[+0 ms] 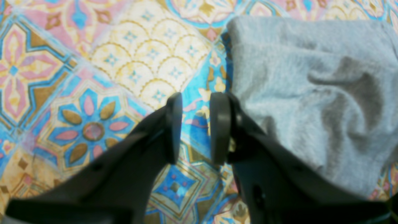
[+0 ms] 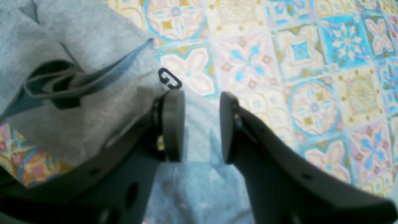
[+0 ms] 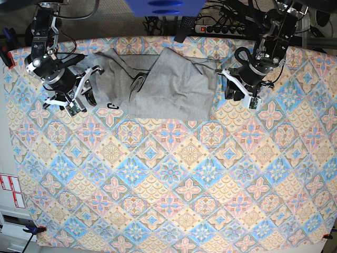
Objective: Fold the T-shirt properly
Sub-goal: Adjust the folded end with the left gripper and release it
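The grey T-shirt (image 3: 168, 84) lies partly folded and crumpled at the far middle of the table. In the left wrist view the T-shirt (image 1: 311, 93) fills the right side, and my left gripper (image 1: 196, 127) hovers open just beside its edge, with only patterned tablecloth between the fingers. In the base view this left gripper (image 3: 231, 90) stands at the shirt's right edge. My right gripper (image 2: 200, 127) is open over the shirt's other end (image 2: 77, 93), pale grey fabric showing below the gap, a black printed letter (image 2: 169, 79) just ahead. From the base view, the right gripper (image 3: 87, 97) is at the shirt's left edge.
The colourful diamond-patterned tablecloth (image 3: 174, 174) covers the whole table. A power strip with cables (image 3: 221, 29) and a blue object (image 3: 163, 6) lie beyond the far edge. Clamps hold the cloth at the table's corners (image 3: 31, 229).
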Available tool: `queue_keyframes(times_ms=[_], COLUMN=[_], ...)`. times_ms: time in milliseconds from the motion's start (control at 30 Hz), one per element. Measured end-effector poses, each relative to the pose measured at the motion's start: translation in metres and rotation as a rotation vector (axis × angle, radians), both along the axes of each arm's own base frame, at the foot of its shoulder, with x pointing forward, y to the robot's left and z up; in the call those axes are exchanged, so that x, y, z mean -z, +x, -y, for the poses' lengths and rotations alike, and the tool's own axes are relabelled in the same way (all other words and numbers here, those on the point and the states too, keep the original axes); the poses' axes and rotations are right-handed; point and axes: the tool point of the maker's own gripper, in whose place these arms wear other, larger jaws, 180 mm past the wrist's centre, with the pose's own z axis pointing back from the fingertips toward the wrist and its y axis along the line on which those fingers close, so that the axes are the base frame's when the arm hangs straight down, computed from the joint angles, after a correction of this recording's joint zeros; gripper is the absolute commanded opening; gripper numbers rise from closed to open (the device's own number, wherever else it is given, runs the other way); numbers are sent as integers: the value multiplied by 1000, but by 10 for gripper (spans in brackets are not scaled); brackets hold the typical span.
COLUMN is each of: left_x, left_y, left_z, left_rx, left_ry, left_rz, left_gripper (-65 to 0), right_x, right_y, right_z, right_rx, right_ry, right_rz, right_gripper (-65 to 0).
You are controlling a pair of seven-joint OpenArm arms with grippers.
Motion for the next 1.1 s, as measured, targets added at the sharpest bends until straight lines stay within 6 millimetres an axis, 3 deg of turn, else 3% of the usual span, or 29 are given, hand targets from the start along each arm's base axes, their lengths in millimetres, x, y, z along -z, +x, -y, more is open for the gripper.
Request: queue_keyframes(times_ms=[200,300,600,767,900,1100], left_x=[33,43,44,45,44,23], left_y=[-10,-13,-16,-16,-15,-13], left_z=[-12,-3,7,7,19,33], left_rx=[-21,14,39,39,27,53], left_ry=[35,37,23,24,-4,-39], left_rz=[-90,-115,-122,-123,-117,-67], left_gripper=[-483,-478,-277,-273,-277,-277], right_x=[1,1,2,3,2,3], right_y=[0,-1,-2,-2,-2,-2], right_z=[-2,-2,-4,-5,-6,-6], right_rx=[-6,-6,-11,-15,-15,-16], right_ry=[1,2,2,3,5,5], right_rz=[-2,-3,-9,-10,-10,-11], right_gripper=[-455,-455,-456,-456,-456,-456])
